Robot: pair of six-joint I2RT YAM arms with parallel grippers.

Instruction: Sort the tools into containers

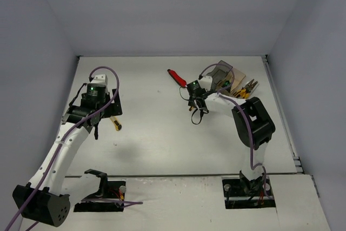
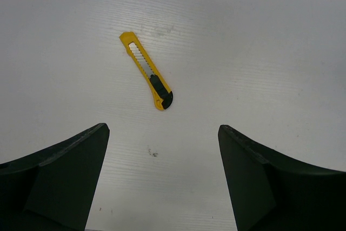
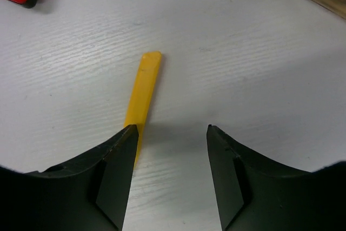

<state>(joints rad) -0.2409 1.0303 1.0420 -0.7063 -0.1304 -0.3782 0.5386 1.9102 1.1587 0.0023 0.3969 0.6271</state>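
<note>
Left jaws wide, empty, yellow knife ahead; right jaws half-open, empty, yellow handle alongside.

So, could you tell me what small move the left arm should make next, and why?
Probably ease the left gripper forward and down over the yellow knife. Its jaws stand wide open and empty, and the knife lies flat on the table ahead, not yet between them.
</note>
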